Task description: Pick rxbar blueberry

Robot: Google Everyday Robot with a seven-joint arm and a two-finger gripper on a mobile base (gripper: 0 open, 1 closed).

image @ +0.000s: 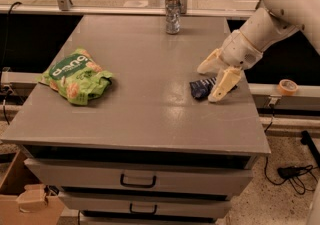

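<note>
The rxbar blueberry (202,88) is a small flat dark navy-blue bar lying on the grey table top (150,109) near its right edge. My gripper (211,82) comes in from the right on a white arm and is open. One cream fingertip (216,97) rests in front of the bar and partly covers its right end. The other fingertip (203,67) stands behind the bar. The bar lies between them on the table.
A large green chip bag (76,75) lies at the table's left side. A silver can (173,14) stands at the far middle edge. Drawers (137,181) are below the front edge. A tape roll (288,87) sits on a ledge to the right.
</note>
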